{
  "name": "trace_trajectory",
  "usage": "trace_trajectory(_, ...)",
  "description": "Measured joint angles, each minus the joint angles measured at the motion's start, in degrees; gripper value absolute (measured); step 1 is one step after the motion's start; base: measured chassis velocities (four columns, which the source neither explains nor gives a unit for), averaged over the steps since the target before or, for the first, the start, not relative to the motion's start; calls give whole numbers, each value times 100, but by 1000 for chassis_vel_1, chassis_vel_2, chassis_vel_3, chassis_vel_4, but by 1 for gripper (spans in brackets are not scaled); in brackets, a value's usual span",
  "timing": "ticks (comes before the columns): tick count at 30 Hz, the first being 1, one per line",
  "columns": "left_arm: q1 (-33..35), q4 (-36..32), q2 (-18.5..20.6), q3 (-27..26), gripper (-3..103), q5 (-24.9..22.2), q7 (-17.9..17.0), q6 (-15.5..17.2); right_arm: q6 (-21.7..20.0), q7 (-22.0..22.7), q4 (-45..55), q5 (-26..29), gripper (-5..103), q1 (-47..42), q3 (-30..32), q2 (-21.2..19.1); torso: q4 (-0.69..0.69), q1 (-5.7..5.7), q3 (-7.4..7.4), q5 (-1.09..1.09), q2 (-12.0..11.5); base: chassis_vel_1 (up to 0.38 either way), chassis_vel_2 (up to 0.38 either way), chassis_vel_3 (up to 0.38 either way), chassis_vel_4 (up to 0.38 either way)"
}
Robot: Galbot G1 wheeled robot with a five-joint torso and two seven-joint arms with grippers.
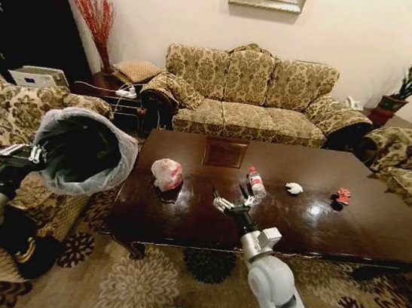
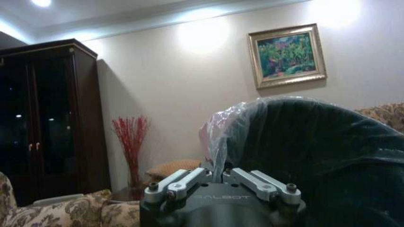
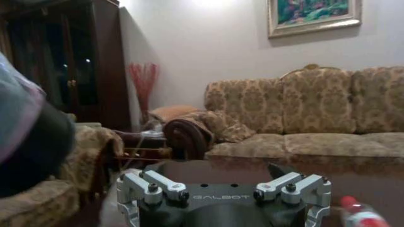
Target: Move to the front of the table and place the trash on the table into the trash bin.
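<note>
Over the worktop's (image 1: 318, 222) near edge: right end effector (image 1: 229, 200) approaching the bottle (image 1: 256, 183).
Its fingers are spread wide and empty, just beside the bottle, apparently lined up for a grasp. The left end effector (image 1: 17, 153) is clamped on the trash bin's (image 1: 85, 152) liner, holding the bin tilted toward the worktop, presumably to receive trash. Bag bundle (image 1: 166, 173), paper wad (image 1: 293, 187) and red wrapper (image 1: 343, 196) lie on the worktop.

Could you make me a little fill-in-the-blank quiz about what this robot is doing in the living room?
1. The left gripper grips the rim of the trash bin, holding it off the ____.
2. The right gripper hovers, jaws open, nearest the ____.
3. The table carries ____ pieces of trash.

Missing words: floor; bottle; four
</note>
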Motion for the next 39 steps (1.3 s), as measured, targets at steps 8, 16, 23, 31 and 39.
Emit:
trace_trajectory(8,0,0,0,0,3,0,0,0,110,-30,-96,3,100,47,279,-324,0,0,0,-1,0,0,0,0,0)
trace_trajectory(16,0,0,0,0,3,0,0,0,721,-281,-582,490,100,417,114,-457,0,0,0,-1,0,0,0,0,0)
trace_trajectory(23,0,0,0,0,3,0,0,0,672,-429,-806,-102,100,558,-151,-15,1,0,0,-1,0,0,0,0,0)
trace_trajectory(31,0,0,0,0,3,0,0,0,707,-433,-803,-246,100,444,-223,110,0,0,0,-1,0,0,0,0,0)
trace_trajectory(39,0,-1,0,0,3,0,1,0,728,-432,-792,-243,100,432,-233,74,-1,0,0,0,0,90,88,-94,-108)
